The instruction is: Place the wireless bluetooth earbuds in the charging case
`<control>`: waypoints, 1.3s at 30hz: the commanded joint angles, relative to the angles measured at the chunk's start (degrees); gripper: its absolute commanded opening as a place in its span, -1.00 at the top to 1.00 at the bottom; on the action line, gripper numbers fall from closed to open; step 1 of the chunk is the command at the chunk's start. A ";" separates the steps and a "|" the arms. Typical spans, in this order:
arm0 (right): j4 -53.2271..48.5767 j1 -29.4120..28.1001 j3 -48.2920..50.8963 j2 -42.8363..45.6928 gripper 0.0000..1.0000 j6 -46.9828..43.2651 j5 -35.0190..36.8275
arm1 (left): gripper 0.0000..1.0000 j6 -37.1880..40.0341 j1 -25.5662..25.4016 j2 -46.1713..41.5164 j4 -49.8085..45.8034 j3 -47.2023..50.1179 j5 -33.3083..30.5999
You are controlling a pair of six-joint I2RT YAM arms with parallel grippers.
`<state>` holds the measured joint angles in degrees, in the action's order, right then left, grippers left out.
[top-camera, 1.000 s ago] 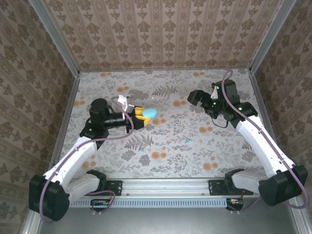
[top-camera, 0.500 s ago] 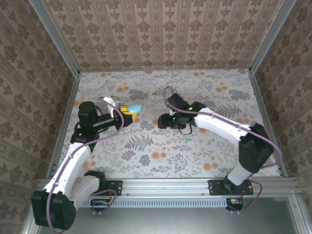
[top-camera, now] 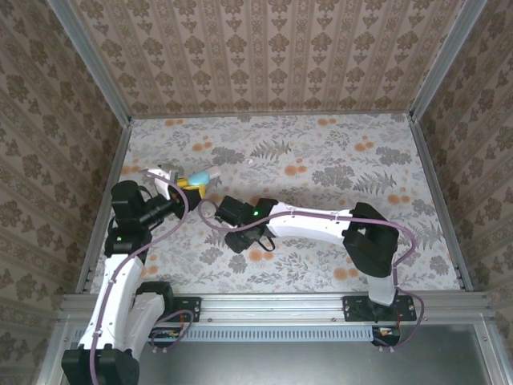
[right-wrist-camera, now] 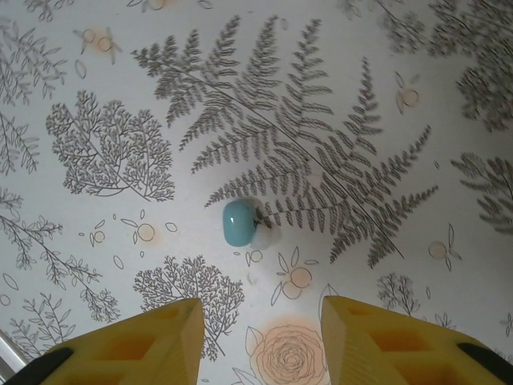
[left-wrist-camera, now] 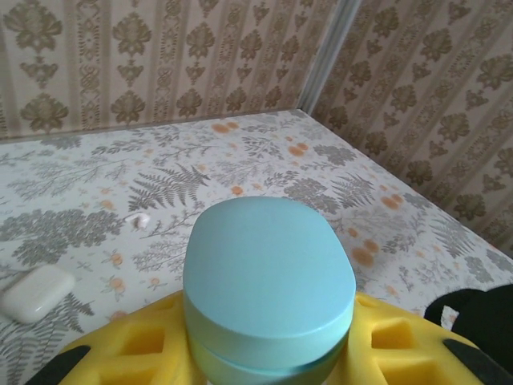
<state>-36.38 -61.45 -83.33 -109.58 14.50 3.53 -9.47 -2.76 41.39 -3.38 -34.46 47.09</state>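
From above, the left gripper [top-camera: 195, 180] pinches one teal charging case [top-camera: 207, 174]. One white earbud [top-camera: 251, 161] lies beyond it on the table [top-camera: 337, 176].

Left wrist: one white case [left-wrist-camera: 36, 293] lies apart from that white earbud.

Right wrist: the right gripper [right-wrist-camera: 260, 321], fingers spread, hovers over one teal earbud [right-wrist-camera: 239, 222].

The teal charging case [left-wrist-camera: 268, 273] and the left end effector [left-wrist-camera: 268, 329] flanking it are cut off at 6 o'clock of the left wrist view. A white speck [left-wrist-camera: 140, 218] at 10 o'clock from the case is too small to be identified. The right end effector [right-wrist-camera: 260, 317] is likewise cut off.
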 commanded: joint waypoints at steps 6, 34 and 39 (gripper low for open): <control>-6.31 -0.95 -5.76 -5.18 0.26 -5.53 1.58 | 0.71 -1.45 1.79 -1.39 -1.93 0.80 -1.83; -6.64 -1.22 -12.18 -14.23 0.25 -6.22 -1.02 | 0.72 0.67 3.30 -3.91 -7.37 2.20 -7.80; -7.16 -1.22 -14.05 -15.77 0.26 -7.03 -0.81 | 0.71 0.62 3.37 -3.84 -7.08 2.24 -7.67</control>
<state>-42.48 -62.33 -95.20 -123.96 8.67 3.42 -9.41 0.47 38.28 -10.37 -32.64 38.52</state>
